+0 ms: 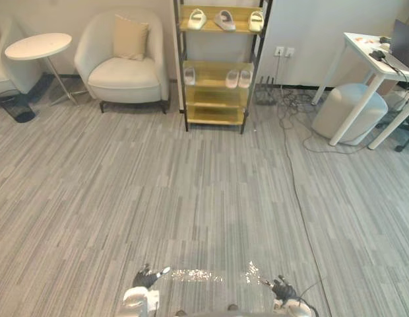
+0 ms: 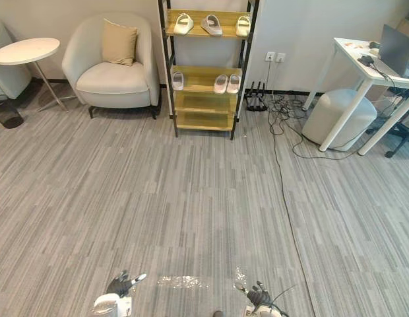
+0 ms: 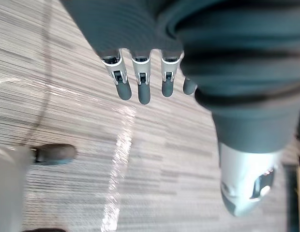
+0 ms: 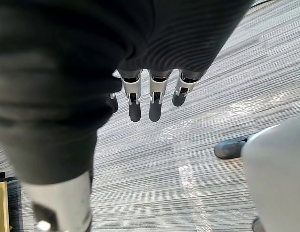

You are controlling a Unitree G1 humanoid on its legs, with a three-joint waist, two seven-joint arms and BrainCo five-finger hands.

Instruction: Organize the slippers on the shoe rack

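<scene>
Wooden shoe rack [image 1: 214,116] — slippers [image 1: 224,20] on two shelves | left hand [image 1: 146,277] uncurled, holding nothing | right hand [image 1: 282,288] — same

Light wooden shelves on a dark metal shoe rack [image 1: 214,72], smooth pale slippers [image 1: 224,19] (rubbery-looking), matt striped carpet [image 1: 191,191]

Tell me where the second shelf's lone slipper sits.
In the left eye view the lone slipper lies at the left end of the second shelf of the shoe rack, apart from the pair at its right end.

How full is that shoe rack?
Partly full: the shoe rack holds three slippers on each of its top two shelves; the lower two are bare.
</scene>
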